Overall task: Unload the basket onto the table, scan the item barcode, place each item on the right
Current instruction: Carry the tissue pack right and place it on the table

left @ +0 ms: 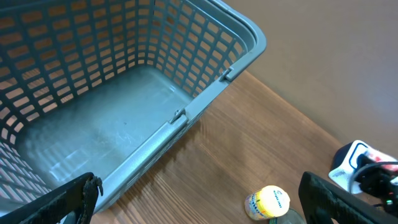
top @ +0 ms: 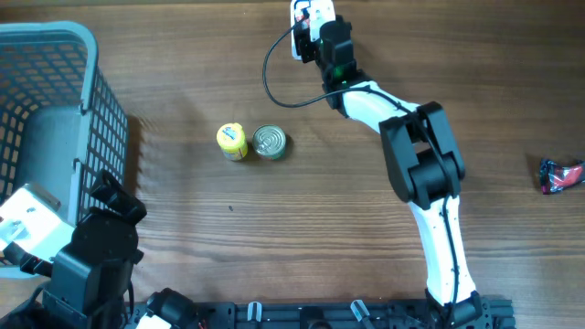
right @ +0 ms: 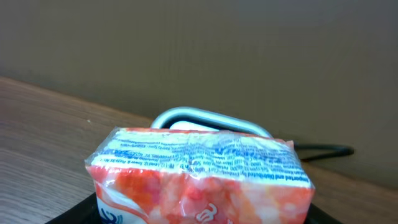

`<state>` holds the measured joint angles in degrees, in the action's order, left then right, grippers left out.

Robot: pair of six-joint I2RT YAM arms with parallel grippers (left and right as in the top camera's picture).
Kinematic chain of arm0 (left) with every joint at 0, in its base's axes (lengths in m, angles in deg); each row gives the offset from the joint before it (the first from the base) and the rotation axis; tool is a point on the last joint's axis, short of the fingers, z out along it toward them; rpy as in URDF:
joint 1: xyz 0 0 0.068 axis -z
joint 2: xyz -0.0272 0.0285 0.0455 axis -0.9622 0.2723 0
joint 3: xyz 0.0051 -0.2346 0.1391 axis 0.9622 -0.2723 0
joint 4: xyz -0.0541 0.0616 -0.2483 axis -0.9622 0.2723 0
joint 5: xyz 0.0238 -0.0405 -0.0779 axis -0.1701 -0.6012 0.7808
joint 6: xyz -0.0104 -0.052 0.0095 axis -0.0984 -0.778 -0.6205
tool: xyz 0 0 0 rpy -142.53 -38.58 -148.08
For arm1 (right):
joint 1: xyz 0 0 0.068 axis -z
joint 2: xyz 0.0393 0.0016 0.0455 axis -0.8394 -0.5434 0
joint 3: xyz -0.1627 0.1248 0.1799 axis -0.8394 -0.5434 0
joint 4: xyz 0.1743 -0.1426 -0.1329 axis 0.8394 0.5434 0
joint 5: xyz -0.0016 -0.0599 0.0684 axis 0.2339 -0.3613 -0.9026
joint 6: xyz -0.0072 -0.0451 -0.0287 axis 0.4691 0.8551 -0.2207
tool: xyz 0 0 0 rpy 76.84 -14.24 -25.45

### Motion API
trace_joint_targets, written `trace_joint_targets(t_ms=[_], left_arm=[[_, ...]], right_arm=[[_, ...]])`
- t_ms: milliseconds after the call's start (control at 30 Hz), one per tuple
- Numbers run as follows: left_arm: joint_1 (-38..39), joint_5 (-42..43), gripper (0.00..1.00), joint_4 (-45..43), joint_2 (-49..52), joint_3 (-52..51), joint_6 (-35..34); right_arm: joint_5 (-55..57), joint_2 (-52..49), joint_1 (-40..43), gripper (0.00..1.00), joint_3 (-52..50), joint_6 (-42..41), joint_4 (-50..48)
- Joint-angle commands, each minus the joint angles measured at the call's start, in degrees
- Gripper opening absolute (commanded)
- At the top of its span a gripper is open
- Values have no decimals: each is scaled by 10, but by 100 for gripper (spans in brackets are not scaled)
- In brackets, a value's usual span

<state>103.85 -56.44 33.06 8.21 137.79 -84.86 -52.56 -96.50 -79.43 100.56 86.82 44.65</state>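
While the left gripper (top: 114, 199) hangs wide open, holding nothing, beside the blue basket (top: 87, 55), a yellow bottle (top: 232, 142) and a tin can (top: 269, 142) stand side by side at mid-table. A red wrapper (top: 559, 175) lies well apart at the right edge. Farthest off, the right gripper (top: 313, 26) clasps an orange-and-white packet (right: 202, 177) just before the scanner (right: 205, 121). Only its wrist camera shows the packet's blue print.

1. Red-and-white plastic packet (right: 202, 180): rows of fine blue print run along its white top band, too small and blurred to read.
2. Small yellow round container (top: 232, 141), left of centre: any print is too small to make out.
3. No word, brand or number is legible.
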Motion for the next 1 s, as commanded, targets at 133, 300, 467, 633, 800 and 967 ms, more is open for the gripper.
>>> trace_joint_targets(t_ms=[133, 300, 467, 633, 800, 967], left_arm=[[2, -11, 100, -5, -2, -4, -7], [2, -5, 100, -38, 2, -4, -7], [2, 38, 100, -58, 30, -4, -3], [2, 93, 100, -61, 87, -4, -3], [2, 132, 100, -79, 153, -4, -3], [2, 155, 100, -102, 204, -4, -3]], right_arm=[[43, 182, 14, 69, 6, 15, 142], [180, 237, 66, 69, 6, 16, 379], [202, 236, 164, 69, -2, -36, 569], [199, 235, 306, 69, -23, -62, 651], [123, 234, 429, 68, -69, -112, 645], [60, 234, 534, 67, -162, -162, 581]])
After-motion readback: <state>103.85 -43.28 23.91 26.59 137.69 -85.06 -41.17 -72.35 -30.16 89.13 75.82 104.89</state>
